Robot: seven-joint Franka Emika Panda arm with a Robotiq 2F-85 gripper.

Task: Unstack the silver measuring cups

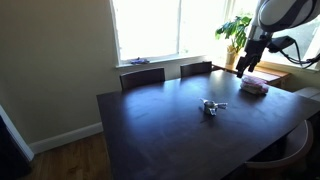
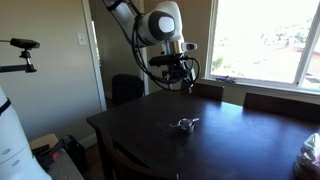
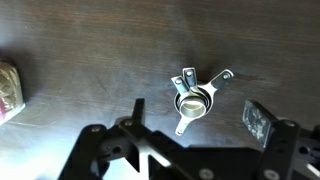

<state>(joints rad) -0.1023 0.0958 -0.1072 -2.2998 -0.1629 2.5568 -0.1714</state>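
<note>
The silver measuring cups (image 3: 192, 98) lie nested in a small stack on the dark table, their flat handles fanned out. They show as a tiny shiny cluster in both exterior views (image 1: 211, 107) (image 2: 186, 124). My gripper (image 3: 196, 118) hangs high above the table, well apart from the cups, with its fingers spread wide and nothing between them. In an exterior view the gripper (image 1: 245, 62) is up near the window, and it shows likewise in the other exterior view (image 2: 178, 80).
A pinkish stack of flat items (image 1: 254, 86) lies on the table near the plant side and shows at the wrist view's left edge (image 3: 8, 90). Chairs (image 1: 142, 77) stand at the table's window edge. A camera on a horizontal arm stands beside the table.
</note>
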